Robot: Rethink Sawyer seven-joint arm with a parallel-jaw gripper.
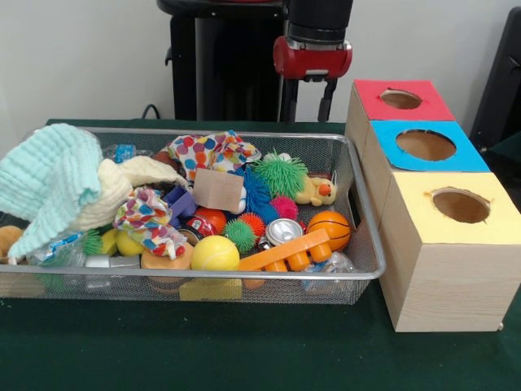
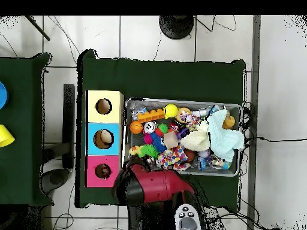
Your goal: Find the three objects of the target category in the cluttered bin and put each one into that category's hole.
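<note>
Counter [image 1: 244, 358]: dark green cloth, pale wall behind.
Front, bin [image 1: 362, 204]: wire mesh tray, left of the boxes, packed with clutter.
Front, bin contents: mint towel [image 1: 49, 183] heaped at the bin's left end; yellow ball [image 1: 215, 253] at the near rim; orange brick [image 1: 286, 251] just right of that ball; basketball toy [image 1: 329, 229] near the bin's right wall; green spiky ball [image 1: 279, 174] toward the far wall.
Front, boxes: wooden row just right of the bin, one round hole each: yellow box [image 1: 448, 244] nearest, blue box [image 1: 423, 147] behind it, red box [image 1: 399, 99] farthest.
Front, pincer [image 1: 308, 102]: hangs above the bin's far right corner, beside the red box, clear of everything; open.
Overhead, arm [image 2: 157, 187]: red and black, over the bin edge next to the red box.
Overhead, blue box: something pale shows in its hole.
</note>
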